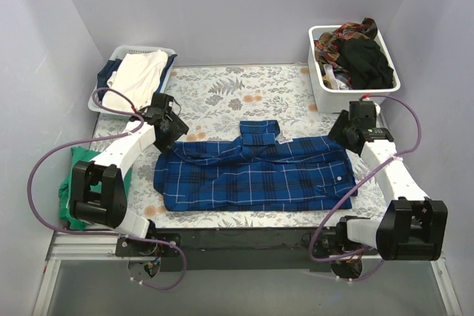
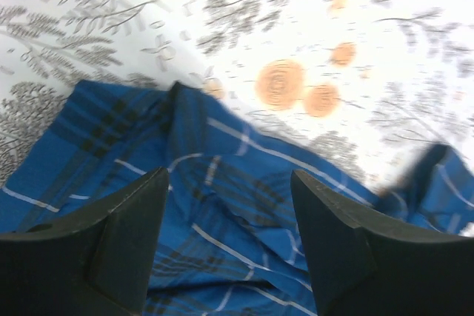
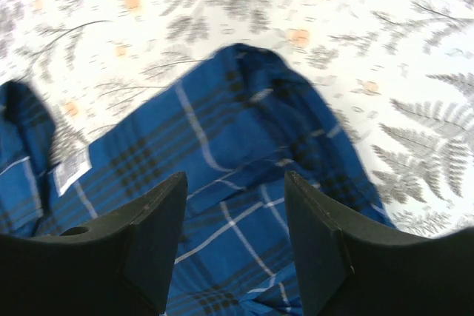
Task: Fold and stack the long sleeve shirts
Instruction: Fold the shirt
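One bin point(image 1: 331, 98) near plaid shirt point(image 1: 252, 177), overhead only

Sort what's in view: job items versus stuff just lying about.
Job:
- blue plaid shirt, spread on the table
- right bin, jumbled clothes, likely supply
- left basket, folded clothes, likely the stack

Lying about:
- green cloth
- floral tablecloth

In the top view you get even, diffuse overhead light with only soft shadows. In both wrist views the floral table cloth point(image 2: 385, 20) washes out to near white, the plaid shirt point(image 3: 207, 123) looks blurred, and the close fingers point(image 2: 126, 242) read as unlit, soft-edged black.
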You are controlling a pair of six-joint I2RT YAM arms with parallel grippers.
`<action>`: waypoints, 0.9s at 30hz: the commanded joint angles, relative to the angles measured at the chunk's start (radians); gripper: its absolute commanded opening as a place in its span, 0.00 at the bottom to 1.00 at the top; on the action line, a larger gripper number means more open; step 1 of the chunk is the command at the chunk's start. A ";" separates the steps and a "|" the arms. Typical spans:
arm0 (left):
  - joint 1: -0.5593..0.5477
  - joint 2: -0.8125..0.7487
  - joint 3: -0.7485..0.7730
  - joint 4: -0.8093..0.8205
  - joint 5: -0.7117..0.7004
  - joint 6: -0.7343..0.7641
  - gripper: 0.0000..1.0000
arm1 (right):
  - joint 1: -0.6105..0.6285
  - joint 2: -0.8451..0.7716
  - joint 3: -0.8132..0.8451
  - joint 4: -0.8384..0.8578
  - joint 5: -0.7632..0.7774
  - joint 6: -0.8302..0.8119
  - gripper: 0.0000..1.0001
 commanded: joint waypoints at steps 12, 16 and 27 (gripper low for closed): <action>0.003 -0.026 0.060 0.029 0.093 0.056 0.71 | 0.307 0.497 0.385 0.103 -0.414 -0.157 0.67; 0.005 -0.032 0.049 0.032 0.096 0.056 0.71 | 0.331 0.553 0.424 0.089 -0.478 -0.153 0.67; 0.003 -0.018 0.037 0.037 0.096 0.061 0.71 | 0.394 0.603 0.387 0.092 -0.515 -0.133 0.62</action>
